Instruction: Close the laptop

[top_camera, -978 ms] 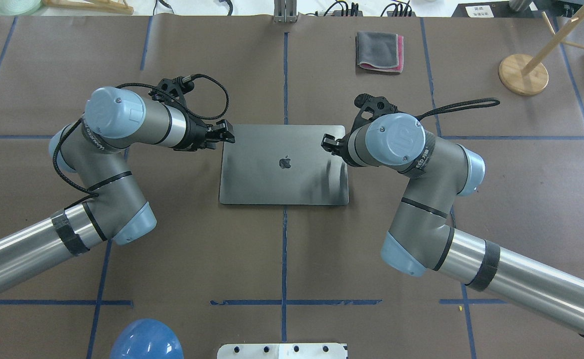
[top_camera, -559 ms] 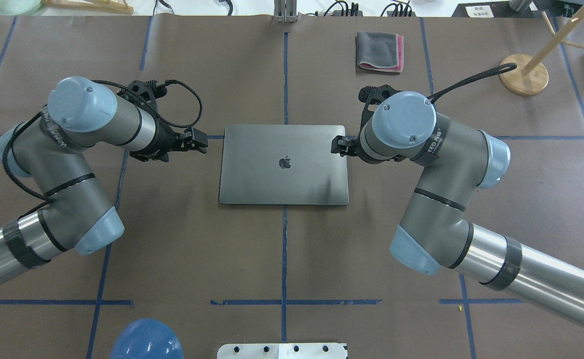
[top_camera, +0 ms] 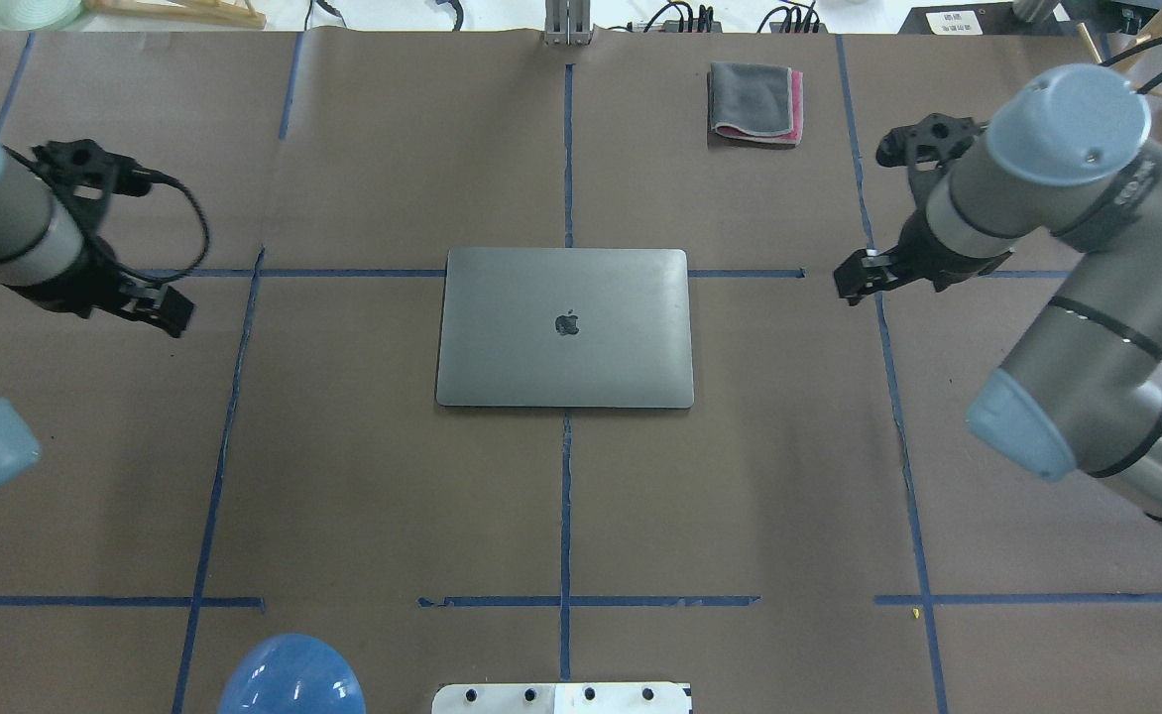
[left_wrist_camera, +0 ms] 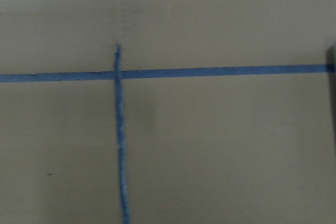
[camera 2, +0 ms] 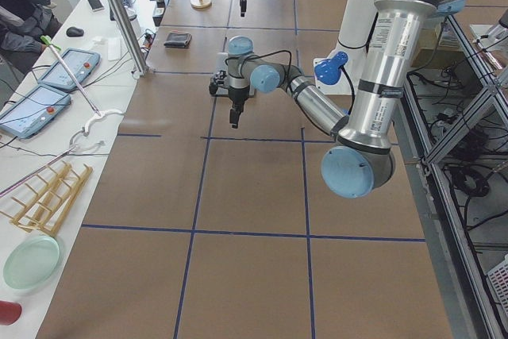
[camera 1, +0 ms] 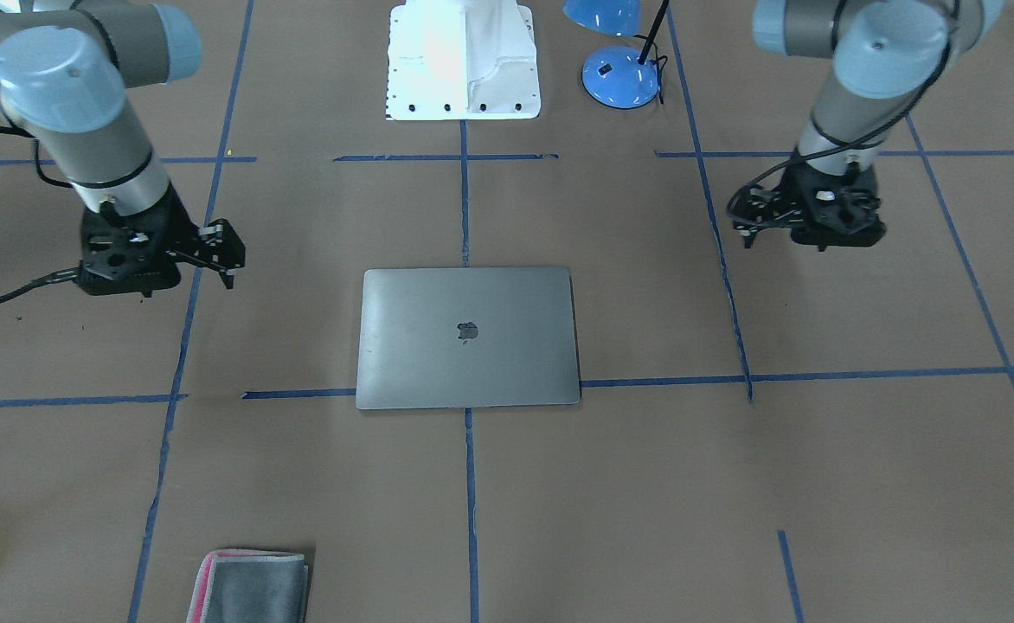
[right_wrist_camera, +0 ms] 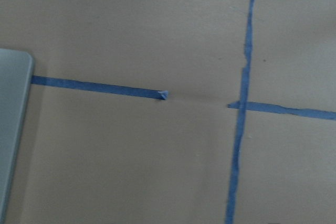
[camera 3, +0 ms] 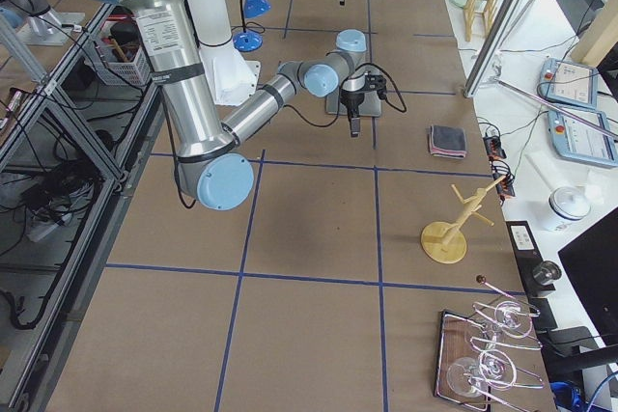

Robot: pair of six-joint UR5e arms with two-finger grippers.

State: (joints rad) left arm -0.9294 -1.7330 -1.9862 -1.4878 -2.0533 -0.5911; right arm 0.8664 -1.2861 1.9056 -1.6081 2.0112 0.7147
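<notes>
The laptop (top_camera: 564,327) lies shut and flat at the middle of the table, grey lid up with the dark apple logo showing; it also shows in the front view (camera 1: 468,337). My left gripper (top_camera: 171,311) hangs over bare table far to the laptop's left, fingers wide open and empty; in the front view (camera 1: 745,227) it is on the right. My right gripper (top_camera: 852,280) hangs to the laptop's right, fingers wide open and empty; in the front view (camera 1: 223,253) it is on the left. The right wrist view shows only the laptop's corner (right_wrist_camera: 11,129).
A folded grey-and-pink cloth (top_camera: 755,102) lies at the far side, right of centre. A wooden stand (top_camera: 1040,147) is at the far right. A blue lamp (top_camera: 291,676) and the white base plate (top_camera: 561,698) sit at the near edge.
Both arms have pulled outward, away from the laptop's left and right edges, and now hang far out to each side. The laptop has not moved.
</notes>
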